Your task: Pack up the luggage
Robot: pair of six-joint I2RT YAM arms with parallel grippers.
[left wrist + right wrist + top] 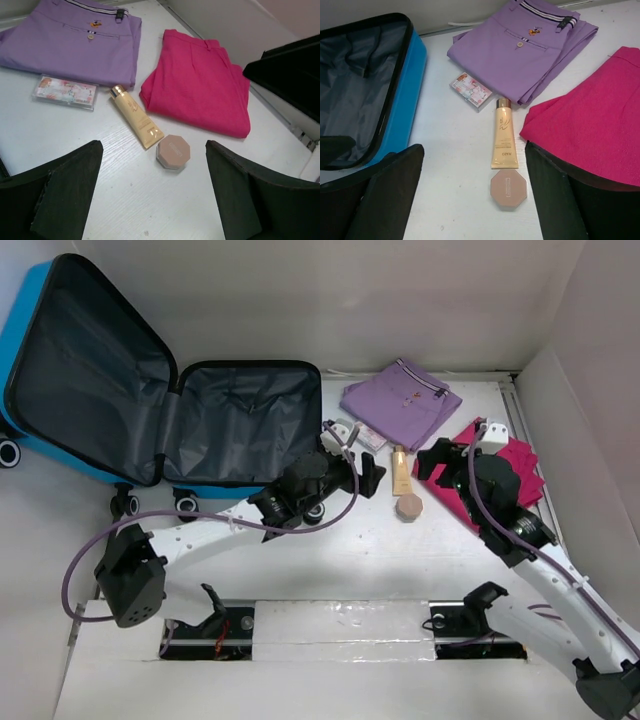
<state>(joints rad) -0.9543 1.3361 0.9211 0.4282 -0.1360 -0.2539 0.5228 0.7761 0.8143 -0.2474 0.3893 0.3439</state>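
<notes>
Luggage (240, 420) lies open, lining up, at ten o'clock to receive items, while the left gripper (151, 150) and right gripper (472, 150), both spread and empty, face the cream tube (503, 135) at two o'clock.

The cream-gold plastic tube (504, 135), frame centre, carries small print resembling "MAZO". Other markings are illegible.
</notes>
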